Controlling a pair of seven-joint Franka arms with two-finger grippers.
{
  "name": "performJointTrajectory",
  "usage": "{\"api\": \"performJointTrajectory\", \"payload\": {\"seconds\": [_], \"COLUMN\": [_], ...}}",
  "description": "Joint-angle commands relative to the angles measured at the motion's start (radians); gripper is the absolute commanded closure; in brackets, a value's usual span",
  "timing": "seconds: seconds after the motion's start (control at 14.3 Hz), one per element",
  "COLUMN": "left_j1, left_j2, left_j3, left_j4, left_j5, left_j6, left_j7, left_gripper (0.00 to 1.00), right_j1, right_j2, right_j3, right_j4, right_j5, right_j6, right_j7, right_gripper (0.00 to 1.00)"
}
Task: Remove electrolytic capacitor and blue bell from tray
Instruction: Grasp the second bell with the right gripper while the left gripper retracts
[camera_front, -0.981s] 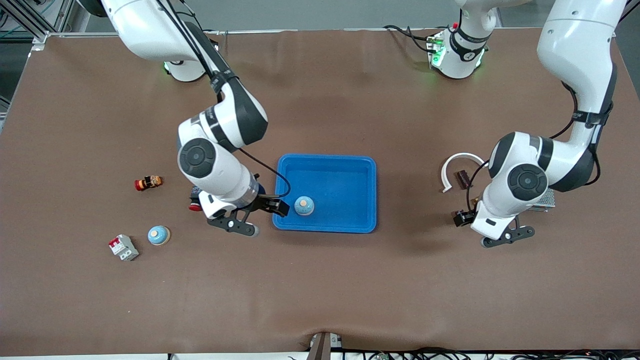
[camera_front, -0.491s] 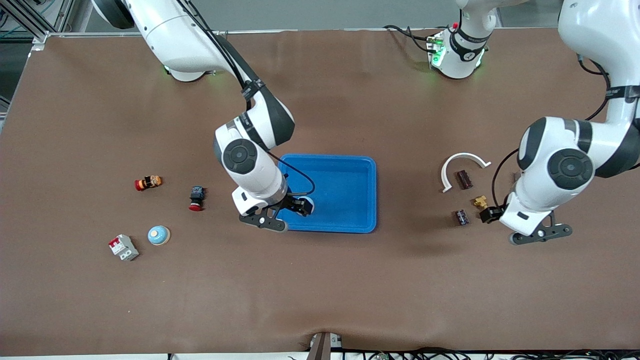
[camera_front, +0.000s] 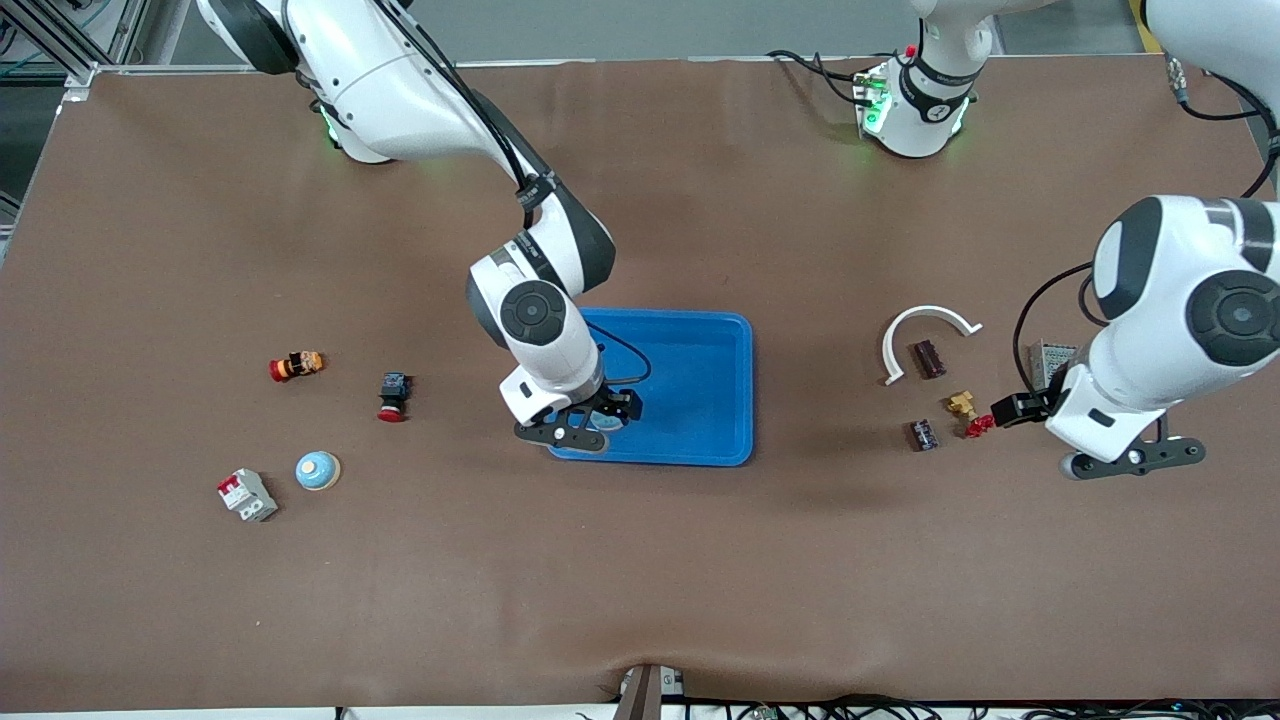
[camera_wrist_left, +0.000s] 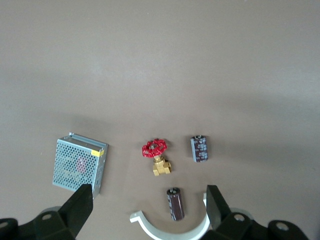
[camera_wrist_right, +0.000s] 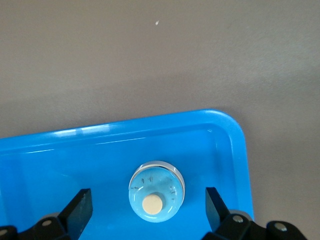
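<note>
Bell (camera_wrist_right: 156, 191) in tray (camera_front: 700, 350), between spread fingers of right gripper (camera_wrist_right: 149, 210) above it | capacitor (camera_wrist_left: 199, 148) on table beside valve (camera_wrist_left: 158, 156), below left gripper (camera_wrist_left: 147, 207), fingers apart

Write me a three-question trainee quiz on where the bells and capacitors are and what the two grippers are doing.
1. True or false: the right gripper has its fingers clamped on the bell in the blue tray.
2. How many capacitors lie on the table under the left gripper? A) one B) two C) three
3. Fill in: the second bell sits on the table beside the ___.

Key: 1. False: the fingers stand apart on either side of the bell. 2. B. 3. Circuit breaker.
</note>
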Motion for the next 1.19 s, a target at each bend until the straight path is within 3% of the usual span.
{"api": "performJointTrajectory", "payload": {"seconds": [0.0, 0.77, 1.12], "left_j1": [0.004, 0.010, -0.071], "left_j2": [-0.003, -0.176, -0.285], "left_j3": [-0.007, -0.001, 0.097], "left_j4": [0.077, 0.096, 0.082], "left_j5": [-0.040, -0.109, -0.152], "left_j6": [-0.102, -0.276, -0.335], "left_j7": [0.024, 0.145, 0.202], "left_gripper": [0.00, 0.00, 0.00], "right_j1": [0.026, 0.049, 0.048], "right_j2": [0.029, 0.078, 0.087], "right_j3": [-0.011, -0.011, -0.011], "right_j4": [0.011, 0.008, 0.006], "right_j5": [-0.022, -0.059, -0.096], "right_j6": [0.012, 0.056, 0.061], "right_j7": [0.019, 0.019, 0.018], "right_gripper": [0.00, 0.00, 0.00]}}
